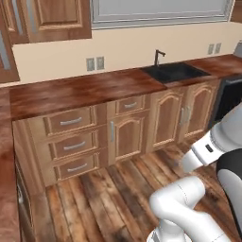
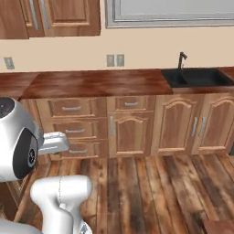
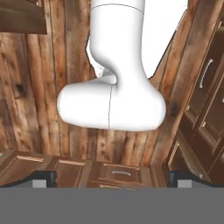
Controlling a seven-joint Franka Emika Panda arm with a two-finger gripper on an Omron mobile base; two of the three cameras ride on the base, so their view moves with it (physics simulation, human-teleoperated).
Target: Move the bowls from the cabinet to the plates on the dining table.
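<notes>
A wall-hung brown wooden cabinet point(image 1: 61, 19) point(image 2: 68, 16) with raised-panel doors hangs above the counter at the upper left, and its doors are closed. The bowls, the plates and the dining table are out of view. My arm is folded low in front of the base. In the hand view, my gripper point(image 3: 111, 177) points down at the plank floor. It is open, its two dark fingertips point(image 3: 43, 177) stand far apart, and nothing is between them.
A reddish wooden counter point(image 1: 80, 92) point(image 2: 96, 82) runs along the wall with drawers and panelled doors below. A black sink point(image 1: 175, 72) point(image 2: 196, 77) with a dark faucet is set in its right part. Another counter edge point(image 1: 4, 165) lies at the left. Plank floor point(image 2: 146, 192) spreads in front.
</notes>
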